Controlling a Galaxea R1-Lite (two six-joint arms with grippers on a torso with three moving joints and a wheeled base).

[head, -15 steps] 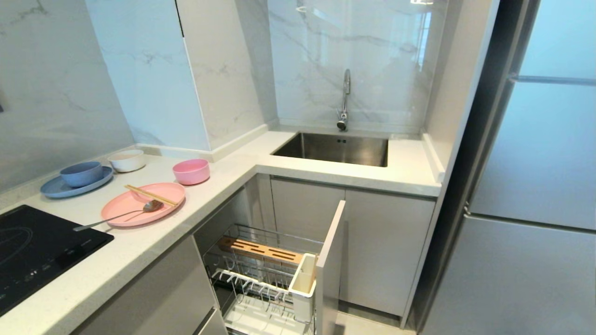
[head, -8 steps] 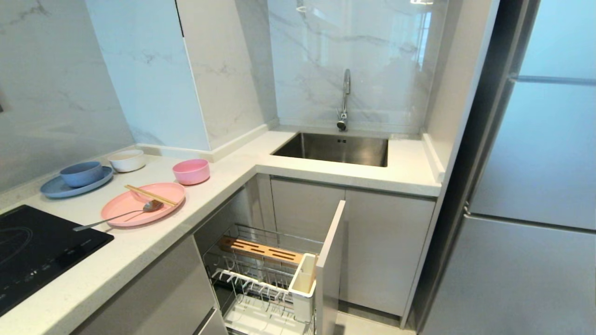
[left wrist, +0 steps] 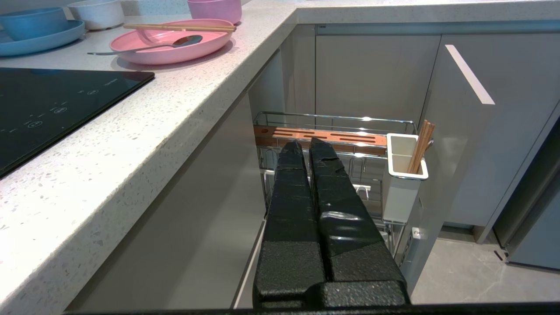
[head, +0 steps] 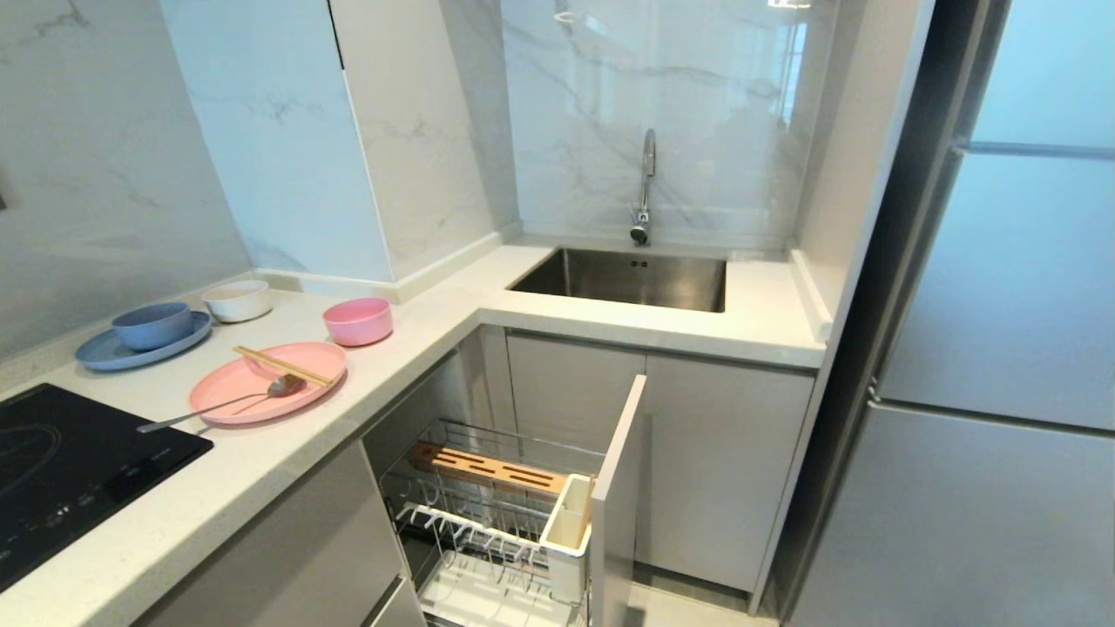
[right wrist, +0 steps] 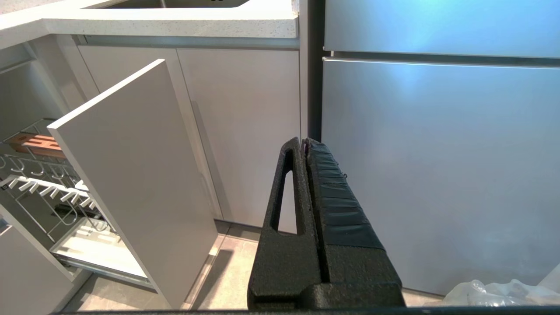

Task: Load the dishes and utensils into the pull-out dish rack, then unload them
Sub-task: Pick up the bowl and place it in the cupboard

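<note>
1. Two tools idle, neither in the head view: left tool (left wrist: 306,146) pressed closed, empty, pointing at the pull-out dish rack (head: 488,514); right tool (right wrist: 304,144) likewise closed, empty, beside the rack's front panel (right wrist: 131,175).
2. Pink plate (head: 266,380) on the surface (head: 435,340) above the rack carries chopsticks (head: 280,365) and spoon (head: 222,402); pink bowl (head: 358,320) just behind.
3. Judgement: lift utensils first, spreading fingers before descent.
4. Surface edge overhangs the rack; front panel bounds it; approach from above.

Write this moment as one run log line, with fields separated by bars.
rack: pull-out dish rack open | dishes: pink plate, pink bowl on counter | left gripper: shut, empty | right gripper: shut, empty
</note>
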